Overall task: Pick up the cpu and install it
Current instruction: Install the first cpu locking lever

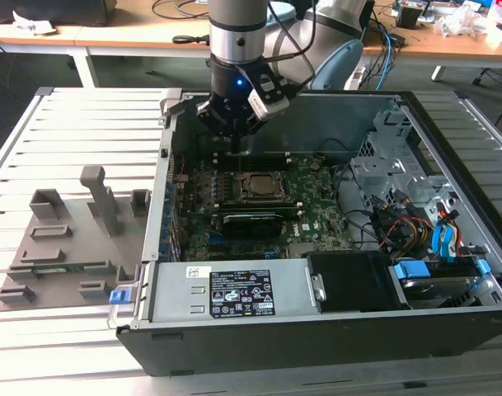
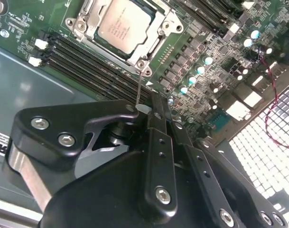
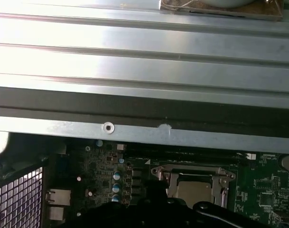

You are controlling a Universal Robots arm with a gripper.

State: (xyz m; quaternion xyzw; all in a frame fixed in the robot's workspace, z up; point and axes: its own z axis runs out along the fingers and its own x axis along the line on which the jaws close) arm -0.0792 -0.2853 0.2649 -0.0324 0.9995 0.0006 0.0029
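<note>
The cpu (image 2: 123, 24), a pale silver square chip, lies flat in the motherboard socket (image 2: 82, 26) with the metal frame around it. It also shows in the exterior view as the cpu (image 1: 257, 187) and in the first wrist view as the cpu (image 3: 194, 192). My gripper (image 1: 235, 142) hangs just behind the socket, over the rear of the board. In the second wrist view the gripper (image 2: 156, 102) has its two black fingers (image 2: 159, 128) pressed together, with nothing visible between them. A thin wire lever (image 2: 141, 88) from the socket's corner runs right beside the tips.
The open computer case (image 1: 164, 165) lies on a slatted metal table (image 1: 77, 124). Its rear wall (image 3: 135, 133) is close by the gripper. Memory slots (image 2: 87, 66) flank the socket. Grey moulded holder blocks (image 1: 69, 239) sit at the exterior view's left. Drive bays and cables (image 1: 415, 223) fill the right.
</note>
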